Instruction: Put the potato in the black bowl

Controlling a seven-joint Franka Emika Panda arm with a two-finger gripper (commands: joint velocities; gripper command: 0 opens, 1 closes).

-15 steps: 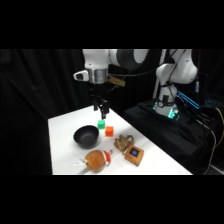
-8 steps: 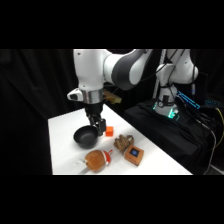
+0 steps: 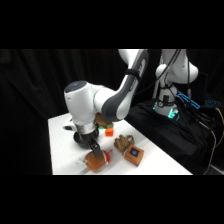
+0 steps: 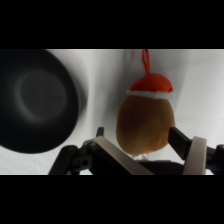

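Change since earlier: half a second ago the tool hung above the black bowl; now the arm has swung toward the table's near edge and come down low over the potato.
Arm: bent sharply in the side view, its big white wrist housing hiding most of the black bowl.
Tool: spread apart, one finger on each side of the potato; the wrist view shows the left finger close to the potato's lower left and the right finger just off its right flank. Whether either finger touches the potato cannot be told. In the side view the tool reaches down right at the potato's top.
Potato: orange-brown, rounded, lying on the white table with its red cap pointing away from the tool; a thin red loop runs on from the cap. In the side view the potato sits near the table's front edge.
Black bowl: glossy, round, resting on the table just beside the potato, apart from it, a strip of white table between them. Only a dark sliver of the black bowl shows in the side view, behind the potato.
Brown block: square, with a blue mark on top, on the far side of the potato from the black bowl.
Knobbly tan object: just beside the brown block, on the side away from the table's near edge.
Small green and red pieces: farther back on the table from the potato.
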